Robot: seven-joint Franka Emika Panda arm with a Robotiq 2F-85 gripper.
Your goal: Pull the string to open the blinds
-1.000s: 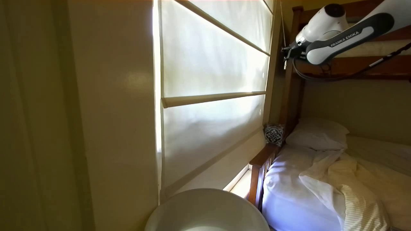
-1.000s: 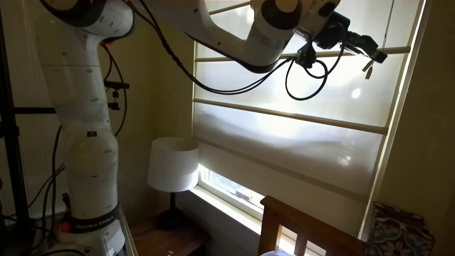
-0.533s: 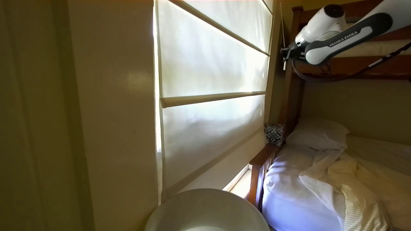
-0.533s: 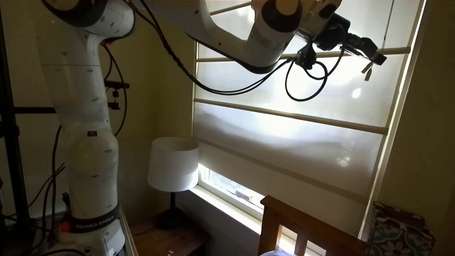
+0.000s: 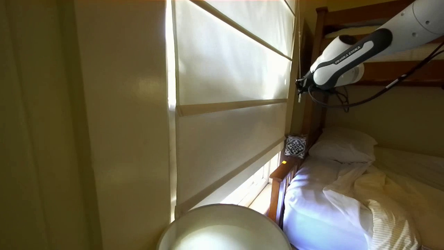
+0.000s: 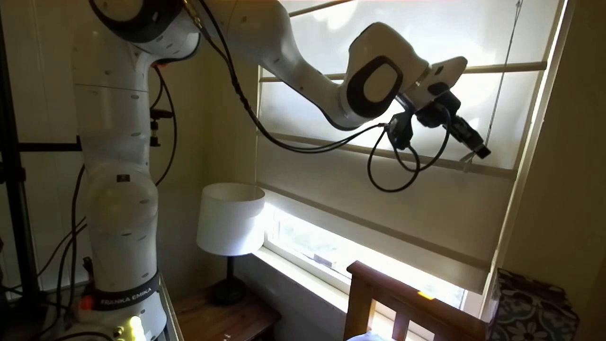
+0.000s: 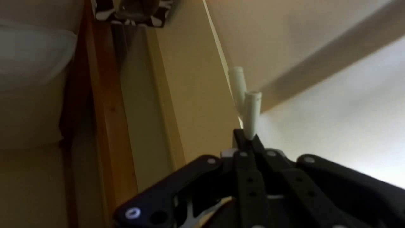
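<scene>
The blinds (image 5: pixel 232 69) are a cream-white fabric shade with horizontal ribs, hanging over the window in both exterior views (image 6: pixel 378 199). Their lower edge hangs above the sill with a bright gap under it. The string (image 6: pixel 501 85) runs down from the top, slightly slanted, to my gripper (image 6: pixel 479 152); it also shows in an exterior view (image 5: pixel 299 41). In the wrist view my gripper (image 7: pixel 250 139) has its fingers close together, with a white cylindrical string end (image 7: pixel 252 110) sticking out between the tips. A second white string end (image 7: pixel 236 82) shows just behind it.
A white lamp (image 6: pixel 231 222) stands on a wooden nightstand (image 6: pixel 227 315) near the robot base. A wooden bed headboard (image 6: pixel 402 289) and a patterned box (image 6: pixel 535 303) are below the window's right part. A bunk bed post (image 5: pixel 314 76) stands behind the gripper.
My gripper has moved down with the string in it, drawing the string down and a little sideways. The lower part of the blinds has risen, and the window gap is taller.
</scene>
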